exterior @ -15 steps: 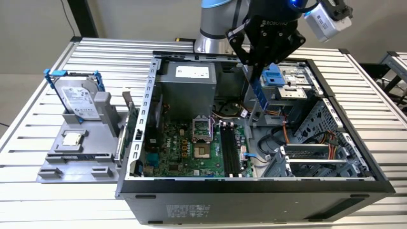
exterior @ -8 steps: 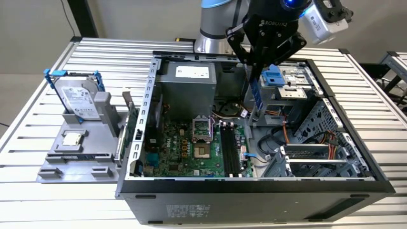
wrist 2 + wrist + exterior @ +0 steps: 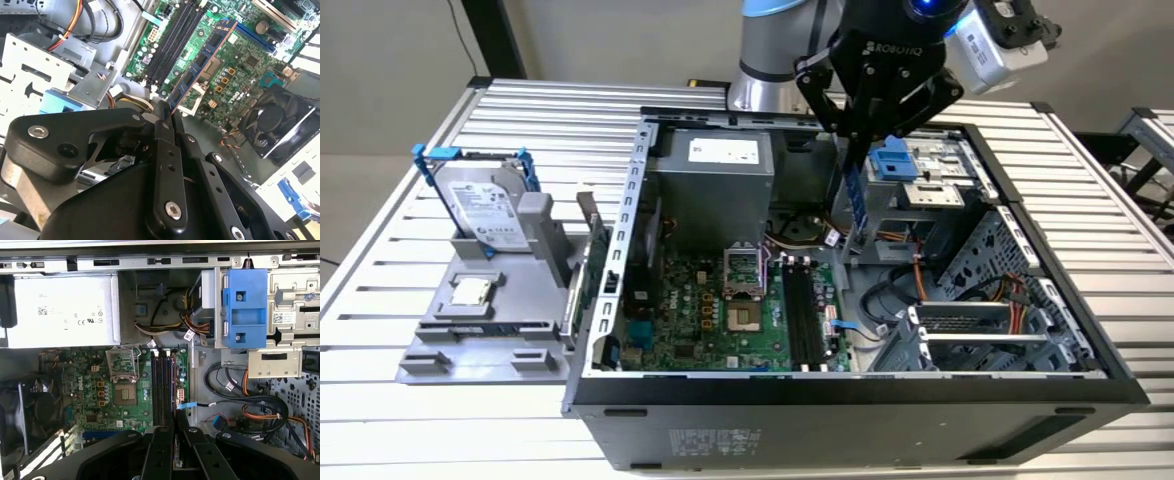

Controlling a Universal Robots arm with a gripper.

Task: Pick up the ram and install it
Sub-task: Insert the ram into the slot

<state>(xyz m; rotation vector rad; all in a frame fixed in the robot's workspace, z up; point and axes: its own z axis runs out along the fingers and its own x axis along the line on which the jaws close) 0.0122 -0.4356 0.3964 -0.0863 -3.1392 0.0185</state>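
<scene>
The ram (image 3: pixel 858 195), a thin dark-blue board, hangs upright inside the open computer case (image 3: pixel 1014 215), and my gripper (image 3: pixel 858 140) is shut on its top end. In the second wrist view the ram (image 3: pixel 200 65) sticks out from between my fingers (image 3: pixel 161 120) over the green motherboard (image 3: pixel 240 65). In the first wrist view the ram (image 3: pixel 174 412) shows edge-on between the fingers (image 3: pixel 161 440). It hovers above the long black memory slots (image 3: pixel 801 315) (image 3: pixel 161 385) (image 3: pixel 172 42), apart from them.
The silver power supply (image 3: pixel 714 180) (image 3: pixel 60 310) stands at the back of the case. A blue drive bracket (image 3: pixel 245 307), cables (image 3: pixel 260 405) and a fan (image 3: pixel 272 125) crowd the inside. On the exterior view's left, a hard drive (image 3: pixel 487 205) stands in a grey holder (image 3: pixel 480 330).
</scene>
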